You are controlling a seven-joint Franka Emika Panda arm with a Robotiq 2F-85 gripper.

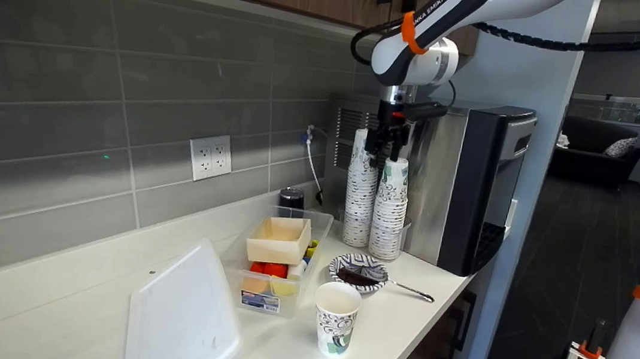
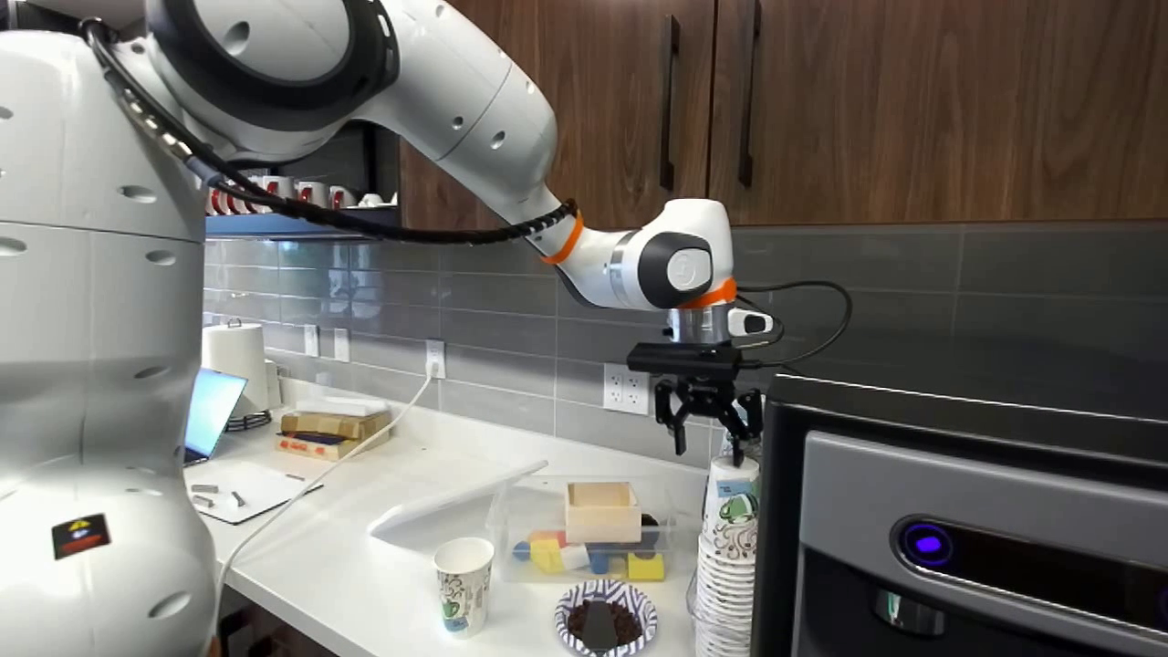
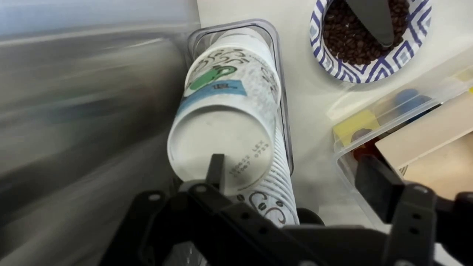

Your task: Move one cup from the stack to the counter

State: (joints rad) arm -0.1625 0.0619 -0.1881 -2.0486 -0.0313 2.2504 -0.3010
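Note:
Two tall stacks of upside-down white paper cups stand beside the ice machine. The nearer stack point(image 1: 388, 229) is topped by a cup with green and blue marks point(image 2: 735, 511); its base point(image 3: 221, 136) faces up in the wrist view. The farther stack point(image 1: 358, 208) is partly hidden in the wrist view point(image 3: 271, 207). A single white cup with green marks point(image 1: 335, 326) stands upright on the pale counter point(image 1: 399, 327); it also shows in an exterior view point(image 2: 464, 589). My gripper point(image 2: 709, 453) is open and empty, with one finger over the nearer stack's top and the other off to its side.
The ice machine point(image 1: 464, 184) stands close beside the stacks. A patterned bowl of coffee beans point(image 1: 359, 272) with a utensil lies in front. A clear bin point(image 3: 343, 147) of blocks and a white board point(image 1: 184, 314) stand along the wall. Cabinets point(image 2: 912, 109) hang above.

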